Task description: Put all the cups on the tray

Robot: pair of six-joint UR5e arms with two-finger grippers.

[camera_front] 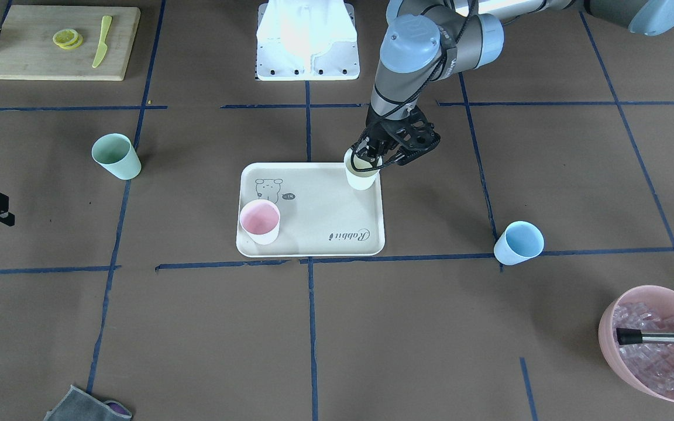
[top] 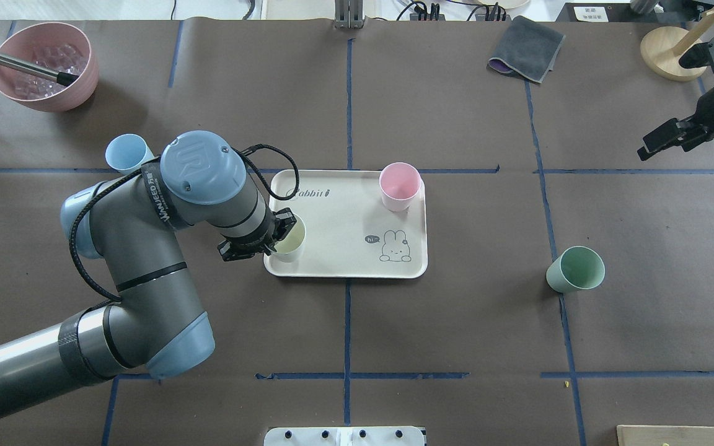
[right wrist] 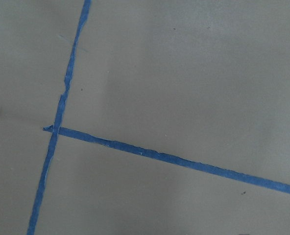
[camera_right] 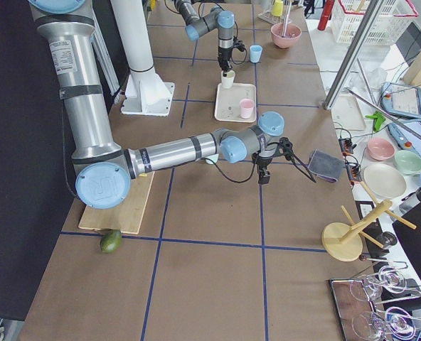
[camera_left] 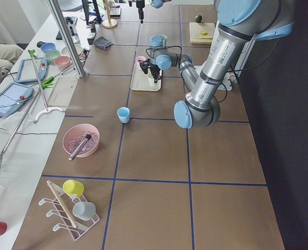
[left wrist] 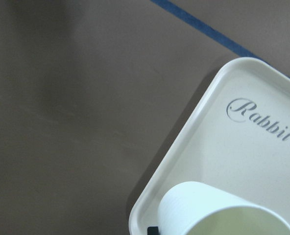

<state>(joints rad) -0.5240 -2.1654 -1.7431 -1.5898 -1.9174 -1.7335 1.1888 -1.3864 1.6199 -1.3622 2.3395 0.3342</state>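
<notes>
front-facing view: the tray (camera_front: pixel 319 202) lies in the middle of the table (camera_front: pixel 208 327). the pink cup (camera_front: pixel 260 222) stands on it in the corner toward the operators' edge and the right edge. the cream cup (camera_front: pixel 362 174) stands in the opposite corner, toward the robot's edge and the left edge. the left pincer (camera_front: pixel 371 155) seems closed on its rim, with one finger reaching inside. the green cup (camera_front: pixel 116 156) stands upright on the table, well apart from the tray, toward the right edge. the blue cup (camera_front: pixel 518 242) stands likewise toward the left edge.

overhead view: the layout is the same. the right pincer (top: pixel 673 137) hangs near the right edge, far from every cup. i cannot tell whether it is open or closed.

left wrist view: the cream cup sits inside the tray's corner. its rim is cut off, and i cannot tell if it rests flat.

right wrist view: only bare table and blue tape (right wrist: pixel 159 156).

judged from this, the task is about half done. two cups are on the tray, one of them not yet released, and the green and blue cups remain.
</notes>
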